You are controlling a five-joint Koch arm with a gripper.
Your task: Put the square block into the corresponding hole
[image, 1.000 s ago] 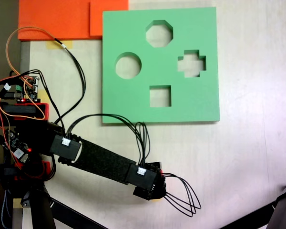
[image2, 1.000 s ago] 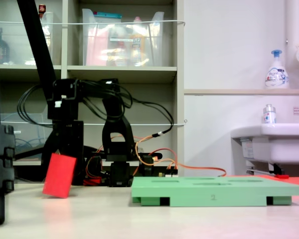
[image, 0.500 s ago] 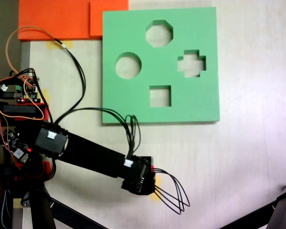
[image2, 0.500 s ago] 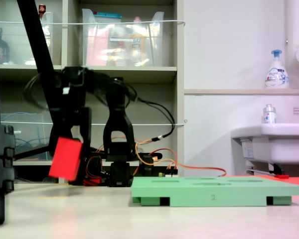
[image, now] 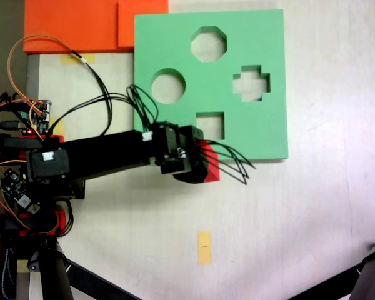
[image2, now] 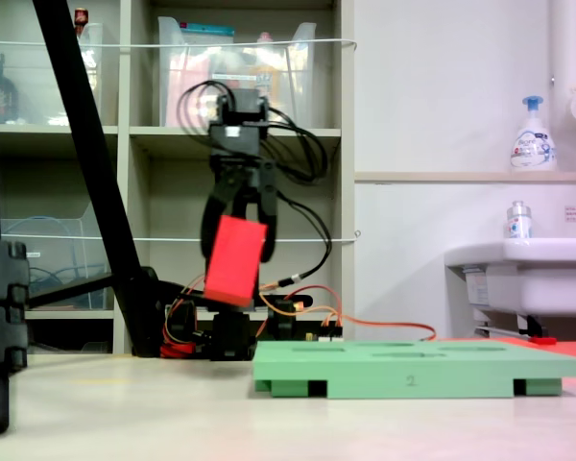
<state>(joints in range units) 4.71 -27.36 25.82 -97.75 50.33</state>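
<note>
Red and tilted, the square block (image2: 234,260) hangs clamped in the tool (image2: 238,235), well above the surface (image2: 125,413), as a fixed view from the side shows. From above, a fixed view shows mostly the arm's black body, with just a red sliver of the block (image: 209,170) at the near edge of the green foam board (image: 262,125), just short of the corresponding hole (image: 210,125). A yellow tag (image: 204,247) lies nearer the surface's near edge.
</note>
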